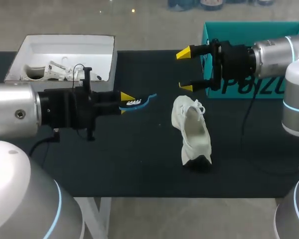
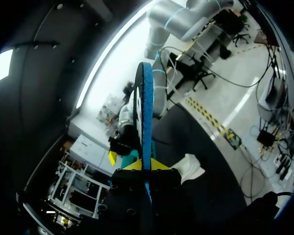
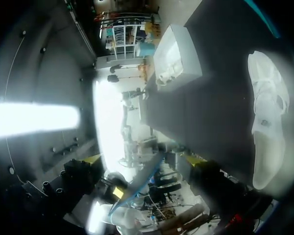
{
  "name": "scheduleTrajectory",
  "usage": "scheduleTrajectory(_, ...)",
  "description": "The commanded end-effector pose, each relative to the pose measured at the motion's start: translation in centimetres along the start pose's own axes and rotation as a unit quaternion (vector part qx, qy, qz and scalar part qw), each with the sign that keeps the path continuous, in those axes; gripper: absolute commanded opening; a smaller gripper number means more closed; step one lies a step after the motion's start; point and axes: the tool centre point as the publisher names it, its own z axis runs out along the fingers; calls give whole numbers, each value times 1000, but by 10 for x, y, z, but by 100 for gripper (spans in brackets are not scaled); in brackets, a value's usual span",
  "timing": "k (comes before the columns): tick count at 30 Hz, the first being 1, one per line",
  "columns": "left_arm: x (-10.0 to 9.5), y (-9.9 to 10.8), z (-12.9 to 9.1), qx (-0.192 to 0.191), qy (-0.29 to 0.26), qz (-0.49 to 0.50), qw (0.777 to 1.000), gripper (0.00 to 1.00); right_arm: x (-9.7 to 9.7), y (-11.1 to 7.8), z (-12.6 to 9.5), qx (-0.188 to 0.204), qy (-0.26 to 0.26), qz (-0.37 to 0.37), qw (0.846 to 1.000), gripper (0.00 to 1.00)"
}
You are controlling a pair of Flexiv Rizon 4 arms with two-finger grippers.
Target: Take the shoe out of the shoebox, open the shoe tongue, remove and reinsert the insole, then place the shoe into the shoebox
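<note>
At centre frame on the dark table (image 1: 139, 164), a white shoe (image 1: 192, 130) sits outside its box with its opening turned up to the overhead camera. Its long axis runs from the upper to the lower part of the frame, laces at the upper end and what looks like the heel at the lower. Left of it, and apart from it, the left gripper (image 1: 125, 103) is clamped on a blue insole (image 1: 141, 101). The left wrist view shows the insole (image 2: 146, 112) standing on edge between the yellow-tipped fingers and reaching ahead toward the shoe (image 2: 191, 169). The insole's free end points right and slightly up across the frame, so its length lies roughly crosswise to the shoe's. At upper right the right gripper (image 1: 185, 69) hangs with its fingers spread wide and nothing between them. Its lower tip is just above the laced end of the shoe, making this the nearer arm, and behind it stands the teal shoebox (image 1: 249, 30). A white box (image 1: 65, 42) holding small pale items occupies the upper left. With the insole out, reinsertion is still to come. It likely calls for turning the insole into line with the shoe's opening while the free arm steadies the shoe.
</note>
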Motion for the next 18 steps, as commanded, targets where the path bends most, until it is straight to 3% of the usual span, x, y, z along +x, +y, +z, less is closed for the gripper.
scheduleTrajectory(1,0,0,1,-1,0,0,1000,0,0,0,1,-1,0,0,1000,100)
scheduleTrajectory(12,10,6,15,62,-66,157,983,0,0,0,1,-1,0,0,1000,100)
scheduleTrajectory(18,10,11,21,65,-62,184,979,0,0,0,1,-1,0,0,1000,100)
